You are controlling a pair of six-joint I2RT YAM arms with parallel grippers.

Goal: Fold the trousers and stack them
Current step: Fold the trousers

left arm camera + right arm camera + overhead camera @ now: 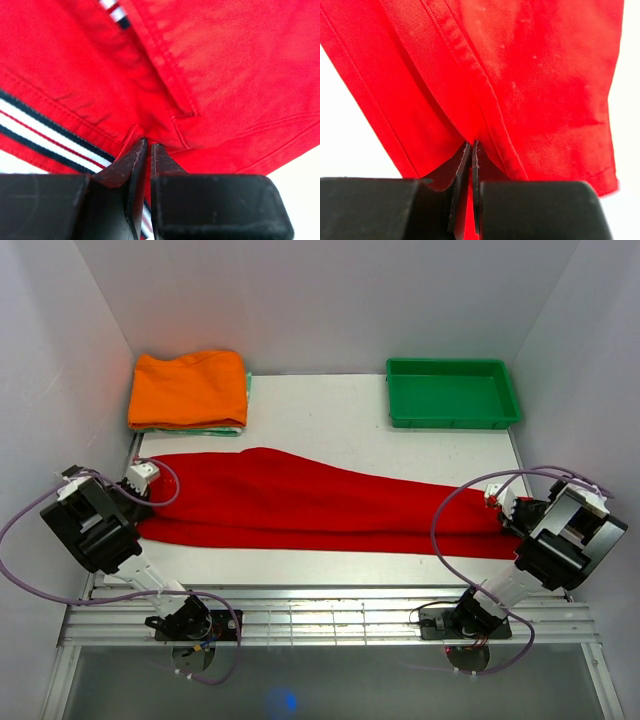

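Red trousers (pixel 310 502) lie stretched across the white table from left to right, folded lengthwise. My left gripper (pixel 140 498) is shut on the waist end; in the left wrist view it (pixel 148 142) pinches red cloth beside a striped waistband lining (pixel 45 135). My right gripper (pixel 508 510) is shut on the leg-cuff end; in the right wrist view it (pixel 471 144) pinches a fold of the red leg (pixel 520 75). A folded orange pair (pixel 188 388) lies at the back left on other folded clothes.
A green tray (pixel 452 392) stands at the back right. White walls close in the table on three sides. An aluminium rail (pixel 320 615) runs along the near edge by the arm bases.
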